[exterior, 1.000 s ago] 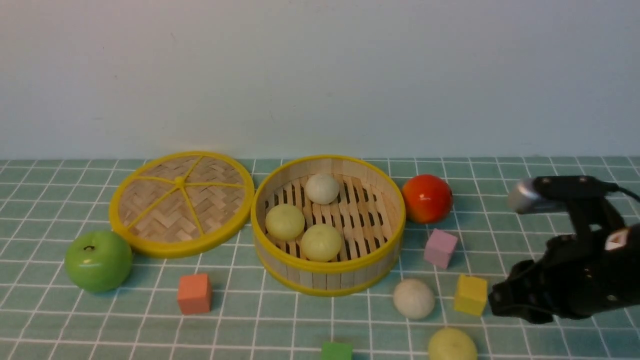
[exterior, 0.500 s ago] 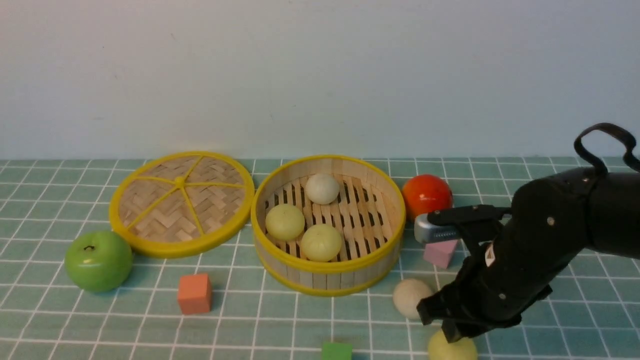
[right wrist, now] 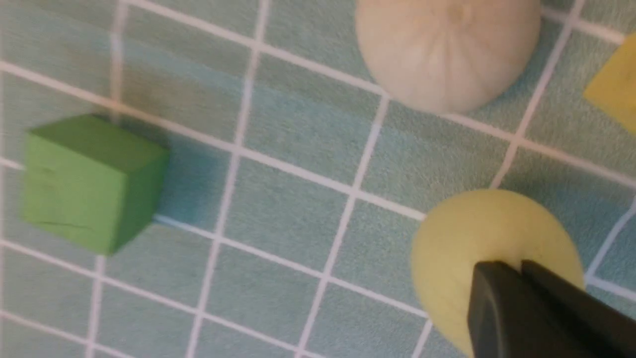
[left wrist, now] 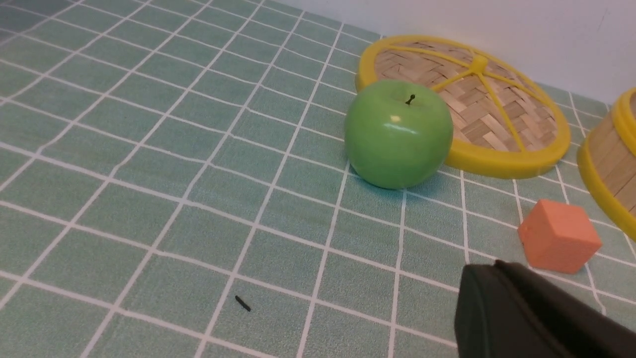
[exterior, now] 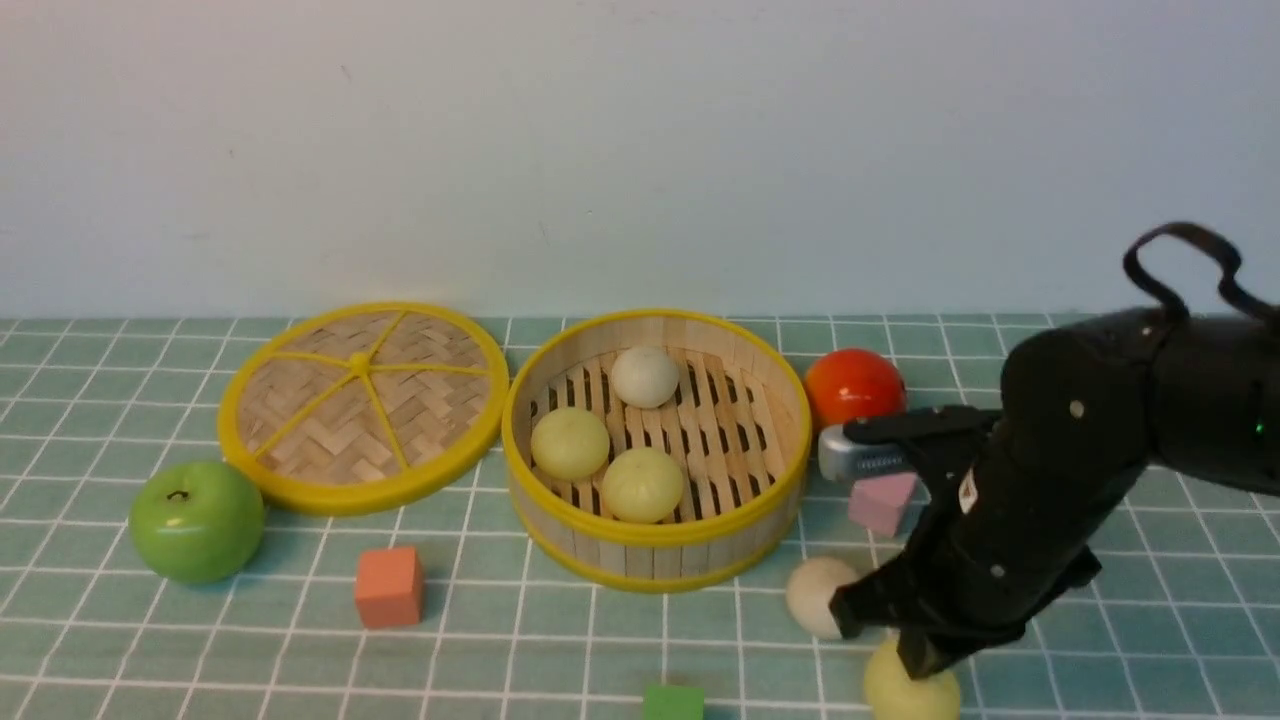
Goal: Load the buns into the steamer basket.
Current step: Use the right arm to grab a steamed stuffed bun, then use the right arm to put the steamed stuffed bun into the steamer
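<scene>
The steamer basket (exterior: 655, 530) stands mid-table and holds three buns: an off-white one (exterior: 644, 377) and two yellow-green ones (exterior: 569, 443) (exterior: 642, 484). In front of it to the right lie an off-white bun (exterior: 812, 595) (right wrist: 447, 49) and a yellow-green bun (exterior: 905, 695) (right wrist: 457, 248). My right gripper (exterior: 918, 665) (right wrist: 519, 263) hangs right over the yellow-green bun's top, jaws pinched shut on it. My left gripper (left wrist: 489, 266) is shut and empty, low over the table near the orange cube; the basket's wall (left wrist: 603, 164) shows at the edge of that view.
The flat woven lid (exterior: 363, 405) lies left of the basket, with a green apple (exterior: 197, 520) in front of it. A red-orange fruit (exterior: 853, 395) sits right of the basket. Scattered cubes: orange (exterior: 388, 586), pink (exterior: 880, 503), green (exterior: 672, 702), yellow (right wrist: 616, 84).
My right arm swung in from the right edge and came down over the yellow-green bun at the front. Its jaws closed. That bun shifted slightly; the other buns and basket stayed put.
</scene>
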Controlling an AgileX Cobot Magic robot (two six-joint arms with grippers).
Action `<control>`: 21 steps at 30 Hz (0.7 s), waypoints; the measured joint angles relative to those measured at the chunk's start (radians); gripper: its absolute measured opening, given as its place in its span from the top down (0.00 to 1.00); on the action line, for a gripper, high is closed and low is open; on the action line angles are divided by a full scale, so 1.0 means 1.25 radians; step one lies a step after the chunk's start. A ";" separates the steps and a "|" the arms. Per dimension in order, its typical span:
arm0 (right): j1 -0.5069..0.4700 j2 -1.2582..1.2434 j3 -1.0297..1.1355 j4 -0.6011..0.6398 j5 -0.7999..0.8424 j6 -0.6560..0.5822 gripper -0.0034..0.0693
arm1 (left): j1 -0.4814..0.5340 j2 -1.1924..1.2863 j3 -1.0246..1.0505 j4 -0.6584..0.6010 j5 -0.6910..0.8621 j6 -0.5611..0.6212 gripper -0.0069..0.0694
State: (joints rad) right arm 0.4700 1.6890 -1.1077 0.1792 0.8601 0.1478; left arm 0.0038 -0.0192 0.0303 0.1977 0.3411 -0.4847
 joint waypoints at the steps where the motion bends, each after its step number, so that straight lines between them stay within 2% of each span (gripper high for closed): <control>1: -0.002 -0.005 -0.030 0.010 0.017 -0.010 0.95 | 0.000 0.000 0.000 0.000 0.000 0.000 0.88; 6: -0.019 0.006 -0.250 0.083 0.056 -0.082 0.95 | 0.000 0.000 0.000 0.000 0.000 0.000 0.88; 10: -0.022 0.089 -0.364 0.092 0.028 -0.110 0.95 | 0.000 0.000 0.000 0.000 0.000 0.000 0.87; 16: -0.022 0.215 -0.395 0.096 -0.049 -0.118 0.95 | 0.001 0.000 0.000 0.000 0.000 0.000 0.86; 19: -0.022 0.280 -0.396 0.095 -0.092 -0.118 0.90 | 0.001 0.000 0.000 0.000 0.000 0.000 0.86; 21: -0.022 0.293 -0.396 0.096 -0.108 -0.118 0.81 | 0.001 0.000 0.000 0.000 0.002 0.000 0.86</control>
State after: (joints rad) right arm 0.4420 2.0546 -1.6022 0.2989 0.7246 0.0000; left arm 0.0050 -0.0192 0.0303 0.1977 0.3432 -0.4847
